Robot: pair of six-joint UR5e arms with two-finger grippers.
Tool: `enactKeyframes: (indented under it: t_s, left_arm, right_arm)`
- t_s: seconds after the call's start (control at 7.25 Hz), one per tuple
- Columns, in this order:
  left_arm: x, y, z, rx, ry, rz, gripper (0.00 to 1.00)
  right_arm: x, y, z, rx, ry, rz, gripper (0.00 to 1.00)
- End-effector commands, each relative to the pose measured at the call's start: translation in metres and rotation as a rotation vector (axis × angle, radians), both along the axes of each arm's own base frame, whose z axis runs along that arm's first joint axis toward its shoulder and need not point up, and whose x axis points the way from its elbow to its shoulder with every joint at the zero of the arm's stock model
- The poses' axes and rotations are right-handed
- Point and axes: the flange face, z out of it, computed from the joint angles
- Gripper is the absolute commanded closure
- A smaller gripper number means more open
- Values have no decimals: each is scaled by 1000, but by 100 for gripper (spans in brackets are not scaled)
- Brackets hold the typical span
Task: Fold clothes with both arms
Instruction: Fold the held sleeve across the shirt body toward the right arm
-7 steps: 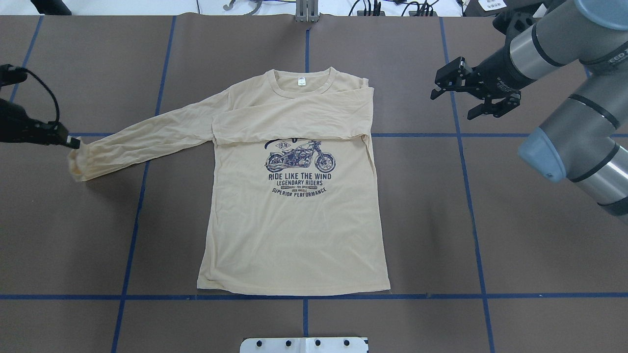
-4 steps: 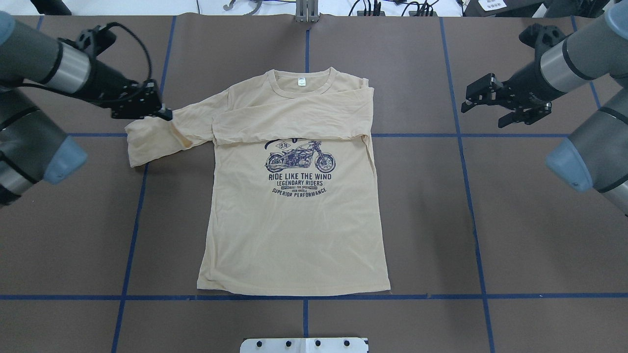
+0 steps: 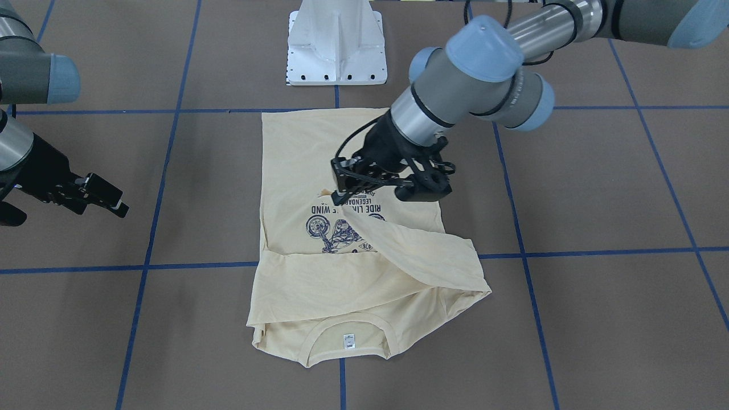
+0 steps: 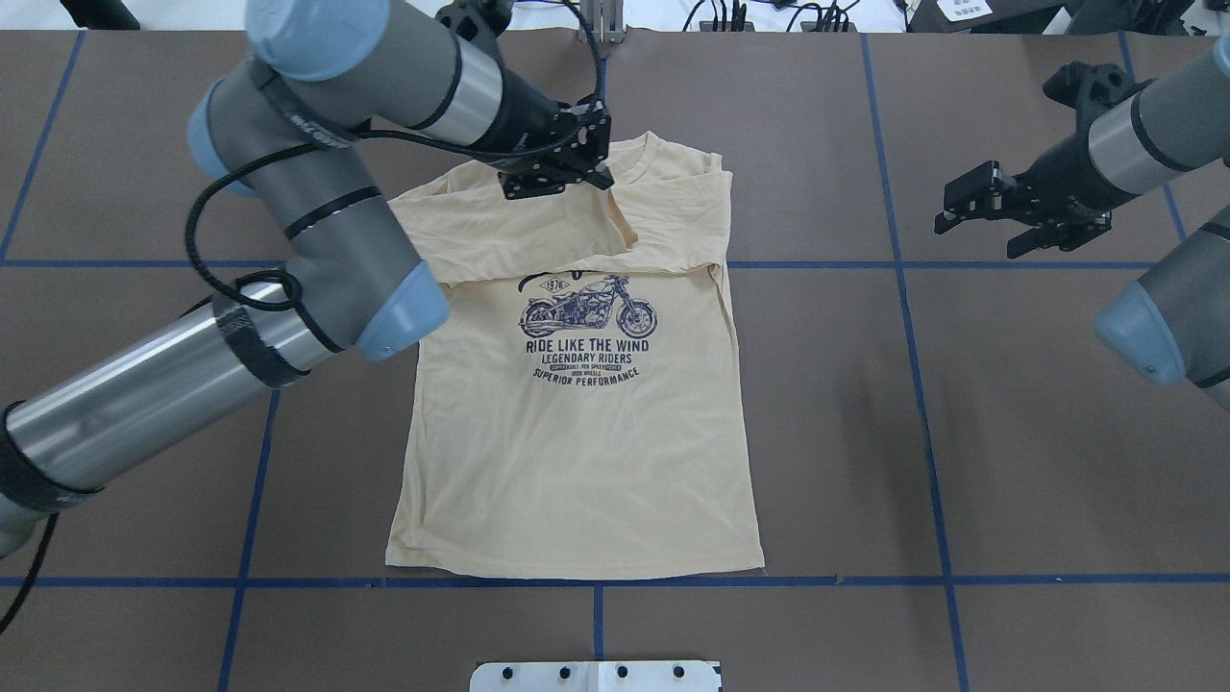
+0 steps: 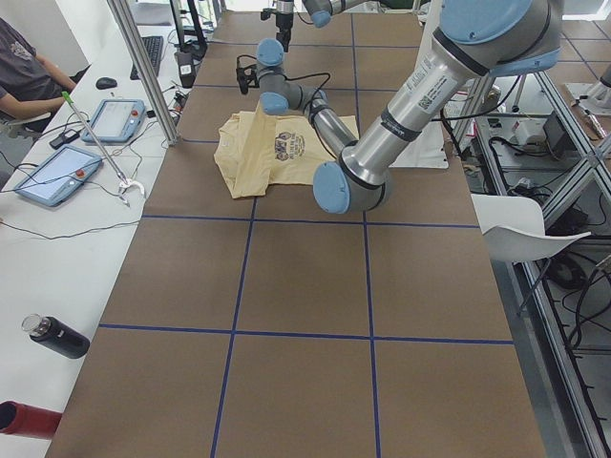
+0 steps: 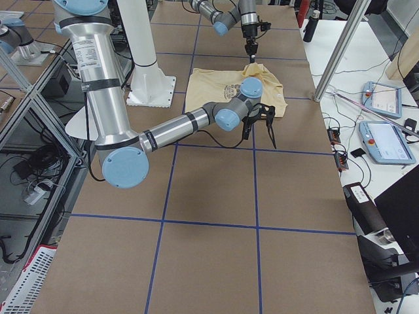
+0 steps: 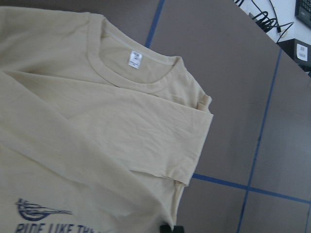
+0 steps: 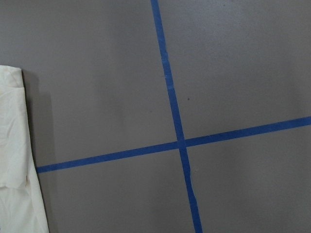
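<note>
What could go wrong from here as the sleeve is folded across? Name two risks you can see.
The left gripper holds the sleeve lifted over the T-shirt; released here, it may land bunched or crooked. The right gripper hangs open off to the side, so nothing pins the cloth against dragging.

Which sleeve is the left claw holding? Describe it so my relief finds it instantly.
On the brown, blue-taped table, find the pale cream-yellow long-sleeved T-shirt in the middle. The held sleeve runs diagonally from its shoulder over the navy print, cuff pinched in the left arm's black claw. The other sleeve lies flat across the chest; this one is lifted.
</note>
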Motion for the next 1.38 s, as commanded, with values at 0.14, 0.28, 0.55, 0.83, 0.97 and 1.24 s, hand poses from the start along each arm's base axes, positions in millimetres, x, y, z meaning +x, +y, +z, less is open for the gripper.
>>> enactKeyframes:
  t_s: [0.14,0.28,0.55,0.83,0.97,1.24]
  left_arm:
    - [86,33,-32,18,-18,-46,100]
    - [102,35,-30,16,-35,-46,100]
    - [134,51,-20,15,-65,-55,100]
    - [150,58,-39,14,-56,-53,89]
    - [157,54,-31,6,-65,-55,53]
    - [156,54,-33,-8,-54,-63,24]
  right_arm:
    - [2,-1,2,1,2,1,1]
    - [1,-1,2,0,3,0,1]
    - [1,-1,2,2,3,0,1]
    - [1,-1,3,0,3,0,1]
    - [0,-2,2,1,4,1,1]
    - [-8,-1,-4,-3,-1,-3,1]
